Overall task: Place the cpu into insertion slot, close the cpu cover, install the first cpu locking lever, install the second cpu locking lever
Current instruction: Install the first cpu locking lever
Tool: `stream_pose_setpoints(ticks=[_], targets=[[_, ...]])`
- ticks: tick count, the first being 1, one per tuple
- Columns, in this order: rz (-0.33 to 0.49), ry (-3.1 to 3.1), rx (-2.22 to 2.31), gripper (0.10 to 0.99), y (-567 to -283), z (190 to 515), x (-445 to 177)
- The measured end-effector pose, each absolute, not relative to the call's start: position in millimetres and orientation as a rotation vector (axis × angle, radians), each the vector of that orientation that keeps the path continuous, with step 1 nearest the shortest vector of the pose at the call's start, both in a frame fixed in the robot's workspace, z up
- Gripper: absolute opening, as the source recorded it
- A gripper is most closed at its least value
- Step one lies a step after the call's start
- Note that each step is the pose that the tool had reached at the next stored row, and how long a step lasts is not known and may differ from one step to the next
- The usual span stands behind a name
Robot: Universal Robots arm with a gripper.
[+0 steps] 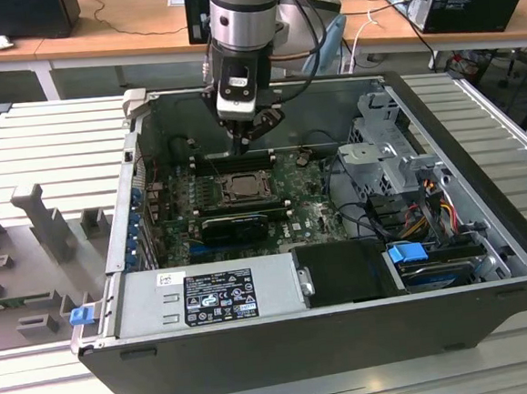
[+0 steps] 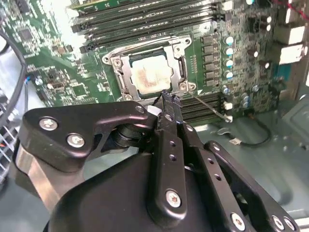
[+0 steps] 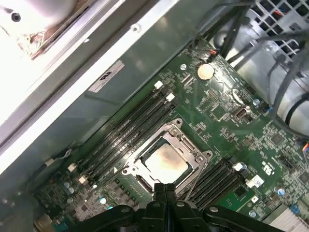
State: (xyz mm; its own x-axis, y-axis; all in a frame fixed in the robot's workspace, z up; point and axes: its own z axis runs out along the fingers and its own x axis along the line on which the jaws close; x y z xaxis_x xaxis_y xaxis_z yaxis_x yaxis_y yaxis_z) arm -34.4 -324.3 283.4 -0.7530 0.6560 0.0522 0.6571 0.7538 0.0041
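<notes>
Closed, the gripper [image 1: 244, 146] holds nothing: in both wrist views its fingers [image 3: 159, 193] are pressed together. The tips hang in the air several centimetres above the board, clear of the socket and touching nothing. The open computer case [image 1: 257, 343] lies on its side. The green motherboard [image 1: 314, 207] lies flat on the case floor. The socket [image 1: 242, 188] sits between rows of memory slots [image 3: 130, 130]. The cover [image 2: 123, 72], a metal frame, lies down around the chip [image 2: 152, 75]. The chip is seated in the socket and shows through the frame's window.
</notes>
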Motion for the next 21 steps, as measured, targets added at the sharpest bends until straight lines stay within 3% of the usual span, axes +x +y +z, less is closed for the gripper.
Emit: stream_pose_setpoints(ticks=[21], targets=[[-0.033, -3.109, -0.433, 0.106, -324.0, 278.2, -34.9]])
